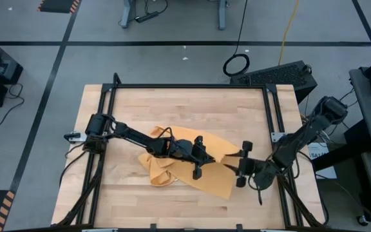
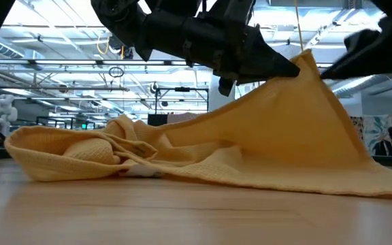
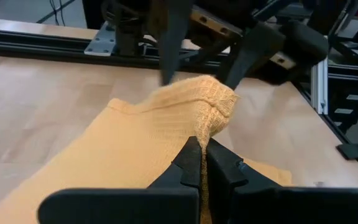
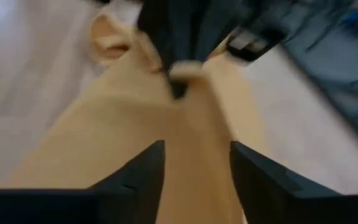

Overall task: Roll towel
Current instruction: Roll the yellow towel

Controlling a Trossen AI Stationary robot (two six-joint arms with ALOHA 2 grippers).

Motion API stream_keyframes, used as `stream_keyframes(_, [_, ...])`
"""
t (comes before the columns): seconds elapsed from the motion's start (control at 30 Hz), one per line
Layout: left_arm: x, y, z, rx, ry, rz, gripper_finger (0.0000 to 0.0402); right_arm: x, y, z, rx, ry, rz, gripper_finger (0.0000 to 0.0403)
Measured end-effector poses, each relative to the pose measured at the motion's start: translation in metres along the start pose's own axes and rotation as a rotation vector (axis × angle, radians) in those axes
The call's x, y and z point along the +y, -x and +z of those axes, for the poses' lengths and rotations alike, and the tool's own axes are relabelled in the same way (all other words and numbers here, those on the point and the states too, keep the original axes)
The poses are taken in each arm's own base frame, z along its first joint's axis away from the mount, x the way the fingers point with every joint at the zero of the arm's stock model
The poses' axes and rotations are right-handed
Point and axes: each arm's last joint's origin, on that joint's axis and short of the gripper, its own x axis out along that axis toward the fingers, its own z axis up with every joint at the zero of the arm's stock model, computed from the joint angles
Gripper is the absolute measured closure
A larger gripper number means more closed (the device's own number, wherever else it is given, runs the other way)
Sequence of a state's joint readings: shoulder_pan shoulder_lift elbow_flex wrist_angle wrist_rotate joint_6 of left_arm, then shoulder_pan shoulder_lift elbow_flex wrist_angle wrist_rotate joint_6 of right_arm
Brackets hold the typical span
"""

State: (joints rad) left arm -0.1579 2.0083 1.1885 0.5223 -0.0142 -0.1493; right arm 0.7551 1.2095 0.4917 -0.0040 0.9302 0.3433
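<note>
The mustard-yellow towel [image 1: 166,169] lies crumpled across the middle of the wooden table. Its left part is bunched in a heap [image 2: 80,153], and a fold toward its right end is drawn up into a peak [image 2: 308,64]. My left gripper [image 1: 212,158] reaches in from the table's left and is shut on that peak [image 3: 202,155]. My right gripper [image 1: 230,166] stands open just right of the peak, one finger [image 4: 154,165] on either side above the cloth [image 4: 135,118]; I cannot tell whether it touches the cloth. My left gripper pinches a bunched fold of the towel [image 3: 212,121] between its two fingers, with several layers gathered there. The fingers come from the table's left, nearly level and slanting a little down. The fold is lifted clear, and the cloth slopes down from it like a tent onto the table.
Black frame rails [image 1: 192,86] run along the table's far and side edges. Bare wood [image 1: 172,106] lies beyond the towel and along the near edge [image 1: 140,206]. The two grippers stand close together over the towel's right end.
</note>
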Motion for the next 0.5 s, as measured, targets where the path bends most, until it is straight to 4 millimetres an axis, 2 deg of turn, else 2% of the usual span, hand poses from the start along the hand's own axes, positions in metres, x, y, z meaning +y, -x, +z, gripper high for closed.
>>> stream_keyframes(0.1, [-0.003,0.000,-0.001,0.001,-0.002,-0.007,0.0395,0.011,-0.006,0.011,-0.009,0.130,-0.034,0.0208])
stream_keyframes(0.23, [-0.004,0.000,-0.001,0.001,-0.001,-0.010,0.0395,0.029,-0.015,0.027,-0.006,0.323,-0.041,0.0211])
stream_keyframes(0.37, [-0.004,0.000,-0.001,0.005,0.000,-0.011,0.0395,0.044,-0.023,0.038,-0.001,0.430,-0.061,0.0233])
stream_keyframes(0.5, [-0.007,0.000,-0.002,0.014,-0.003,-0.016,0.0395,0.051,-0.028,0.040,0.039,0.488,-0.109,0.0270])
